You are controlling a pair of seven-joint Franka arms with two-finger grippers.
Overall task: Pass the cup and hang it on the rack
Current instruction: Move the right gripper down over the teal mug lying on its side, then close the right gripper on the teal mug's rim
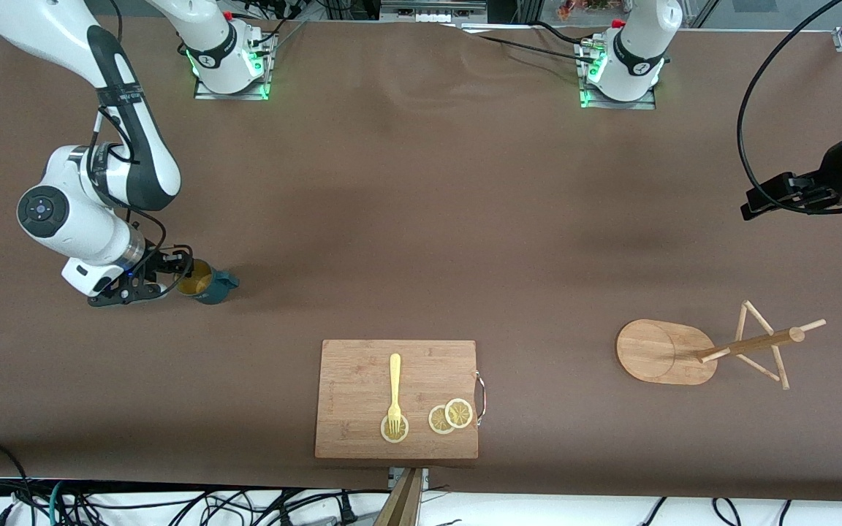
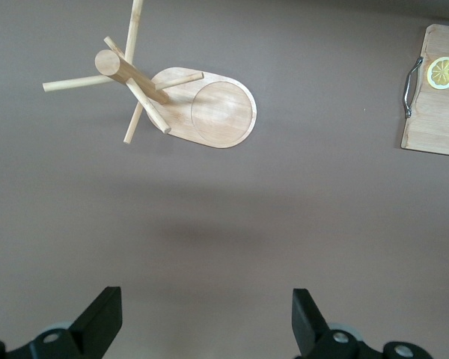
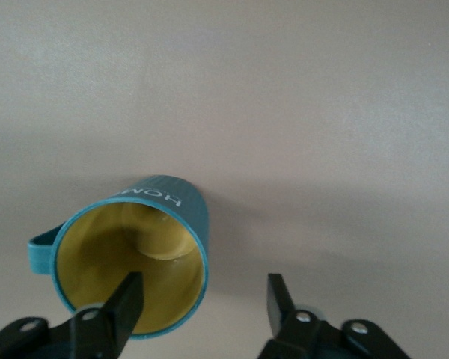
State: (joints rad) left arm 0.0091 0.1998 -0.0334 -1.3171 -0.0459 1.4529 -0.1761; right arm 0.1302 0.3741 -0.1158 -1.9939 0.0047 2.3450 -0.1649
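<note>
- The small dark teal cup (image 1: 209, 283) with ribbed sides and a yellow inside stands on the brown table (image 1: 406, 219), at the right arm's end. It sits at about 9 o'clock from the middle of the table.
- The cup's loop handle (image 3: 41, 250) sticks out from its side. White letters show on the ribbed wall in the right wrist view.
- The right gripper (image 1: 161, 277) is down low at the cup. Its jaws are open, with one black finger (image 3: 120, 310) inside the yellow rim and the other finger out past the cup's wall.
- The light wooden rack (image 1: 713, 351), with an oval flat base, a round post and thin pegs, stands at the left arm's end. It sits at about 4 o'clock from the middle of the table.
- The left gripper (image 2: 206, 321) hangs high over the bare table close to the rack. Its jaws are wide open and hold nothing. This arm waits.
- A flat wooden cutting board (image 1: 362, 372) lies at about 6 o'clock. A yellow fork (image 1: 394, 391) and round lemon slices (image 1: 450, 416) lie on it.
</note>
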